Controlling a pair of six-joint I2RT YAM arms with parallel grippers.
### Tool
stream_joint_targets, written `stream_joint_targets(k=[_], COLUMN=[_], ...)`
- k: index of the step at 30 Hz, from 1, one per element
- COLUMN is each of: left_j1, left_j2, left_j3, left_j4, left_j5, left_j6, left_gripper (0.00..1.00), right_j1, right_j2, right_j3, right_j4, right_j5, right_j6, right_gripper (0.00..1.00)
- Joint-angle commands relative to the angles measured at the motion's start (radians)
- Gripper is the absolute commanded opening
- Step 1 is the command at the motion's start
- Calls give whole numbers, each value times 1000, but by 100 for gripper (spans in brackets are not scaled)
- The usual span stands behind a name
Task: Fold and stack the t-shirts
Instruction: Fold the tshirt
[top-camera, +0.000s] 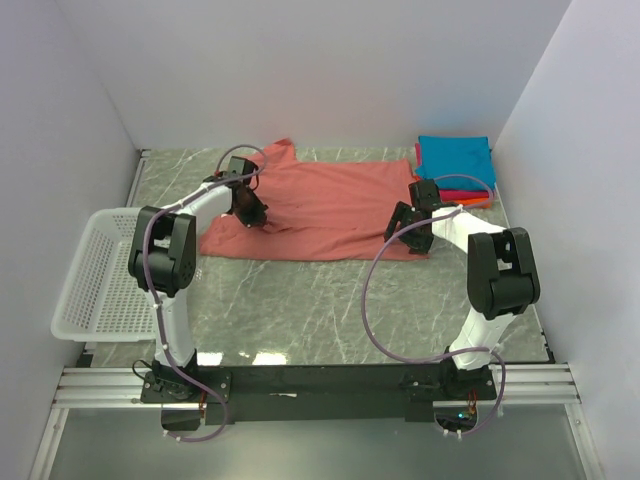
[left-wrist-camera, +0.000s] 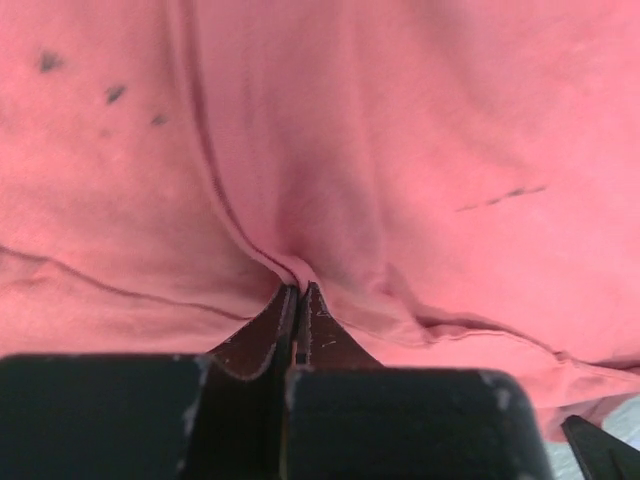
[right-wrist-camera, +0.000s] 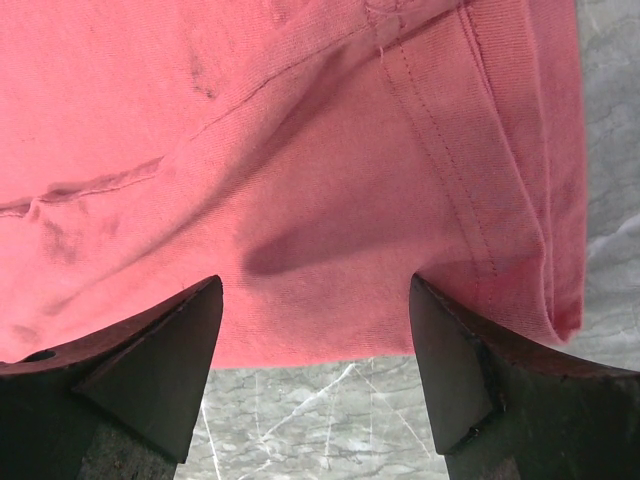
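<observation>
Pinching salmon shirt (top-camera: 320, 205) — left claw (left-wrist-camera: 298, 290); right claw (right-wrist-camera: 315, 290) agape.

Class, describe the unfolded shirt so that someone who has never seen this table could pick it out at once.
Start at the grey marbled table and look to its far half. There lies the salmon-red cloth t-shirt, spread flat across the middle. Unlike the teal-blue folded shirt in the far right corner, it is unfolded and far wider, with a sleeve sticking out.

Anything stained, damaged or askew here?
Small dark specks dot the salmon-red cloth t-shirt near the pinch of the left gripper; stains or holes, I cannot tell. Nothing else stands out.
</observation>
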Motion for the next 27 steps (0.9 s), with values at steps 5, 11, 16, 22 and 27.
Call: stream_joint_targets(k=[5,11,16,22,27], left_j1=[-16,-21,-32,-41,-43], left_j2=[36,217,306,172,-23], left_j3=[159,382,593,481,324], left_j4=[120,90,-5,2,20], left_j5=[-8,24,23,-60,-150], left_j6=[69,158,283,307,285], left_gripper=[1,2,63,99,99], right_j1=[-3,-3,-3,-3,-3], right_j2=[13,18,12,-51,-106], right_j3=[-18,2,9,11,20], right_j4=[48,50,43,14,-24], right_j5=[8,3,6,33,65], right_j6=[-7,-28,-33,-37,-36], right_gripper=[82,82,82,82,82])
